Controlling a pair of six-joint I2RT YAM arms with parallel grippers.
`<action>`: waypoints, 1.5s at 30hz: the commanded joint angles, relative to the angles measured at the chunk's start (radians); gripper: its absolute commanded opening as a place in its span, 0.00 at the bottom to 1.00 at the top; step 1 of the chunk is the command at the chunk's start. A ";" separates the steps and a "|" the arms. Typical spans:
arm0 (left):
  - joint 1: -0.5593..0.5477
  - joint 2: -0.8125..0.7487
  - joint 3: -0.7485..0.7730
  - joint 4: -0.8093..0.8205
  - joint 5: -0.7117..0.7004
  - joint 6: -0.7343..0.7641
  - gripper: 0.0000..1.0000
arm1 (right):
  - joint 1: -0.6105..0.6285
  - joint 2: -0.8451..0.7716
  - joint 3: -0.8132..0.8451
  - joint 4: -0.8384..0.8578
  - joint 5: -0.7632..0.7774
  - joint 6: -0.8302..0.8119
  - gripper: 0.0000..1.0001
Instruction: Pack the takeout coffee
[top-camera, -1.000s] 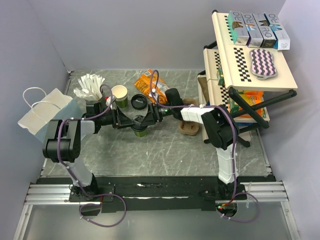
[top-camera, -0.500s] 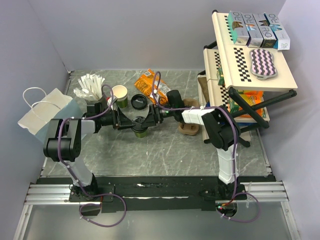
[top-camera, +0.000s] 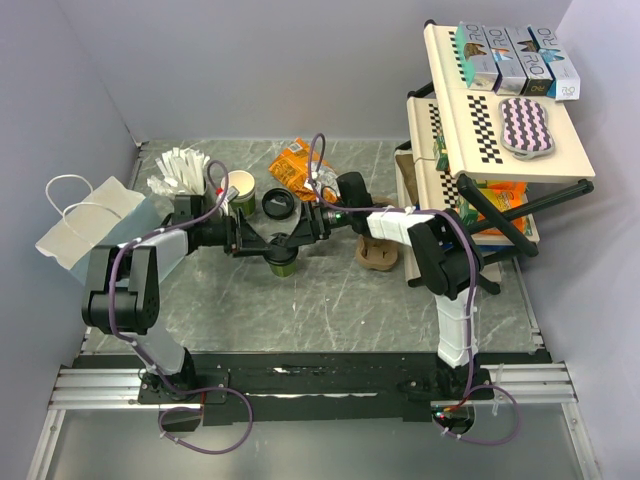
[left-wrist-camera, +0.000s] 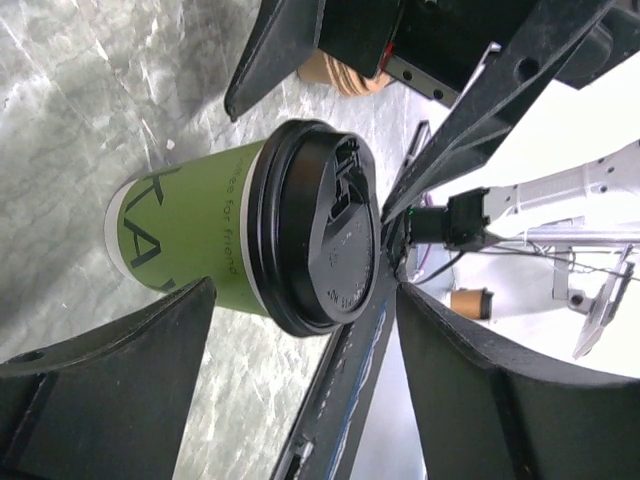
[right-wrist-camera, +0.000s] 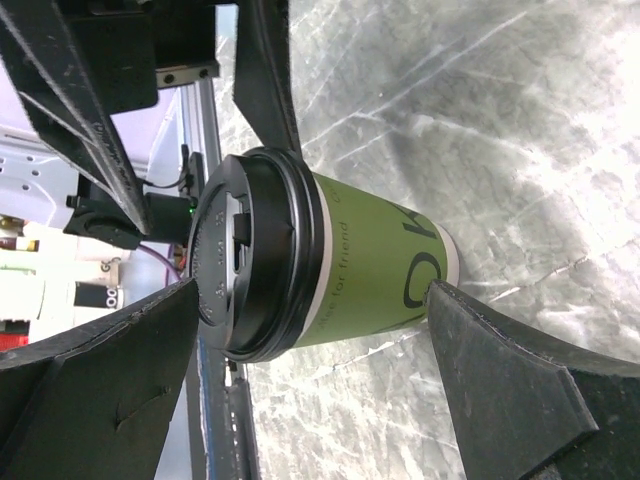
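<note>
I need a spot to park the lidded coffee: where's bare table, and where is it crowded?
Bare marble runs along the near strip, from the lidded coffee toward the front edge. The back row is crowded: cup of sticks, lidless cup, loose lid, snack bag. To the right, the brown holder and rack hem it in.

Left arm (top-camera: 120, 285) is standing up from its base at the lower left of the overhead view, folding at the elbow and stretching rightward toward frame centre. Right arm (top-camera: 445, 265) is standing at the lower right, bending and stretching leftward. Left gripper (top-camera: 268, 246) and right gripper (top-camera: 297, 238) are facing each other just left of centre. In both wrist views the dark fingers (left-wrist-camera: 110, 400) are filling the lower corners, spread wide and gripping nothing.
</note>
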 joint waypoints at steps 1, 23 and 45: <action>-0.003 -0.031 0.079 -0.255 -0.017 0.227 0.79 | -0.004 -0.031 0.024 -0.020 0.008 -0.019 1.00; -0.026 0.007 -0.011 -0.052 0.029 0.066 0.83 | 0.032 -0.070 -0.054 0.029 -0.030 -0.003 1.00; -0.043 0.168 -0.016 0.000 -0.009 0.085 0.78 | 0.027 0.002 -0.123 0.176 -0.063 0.108 0.93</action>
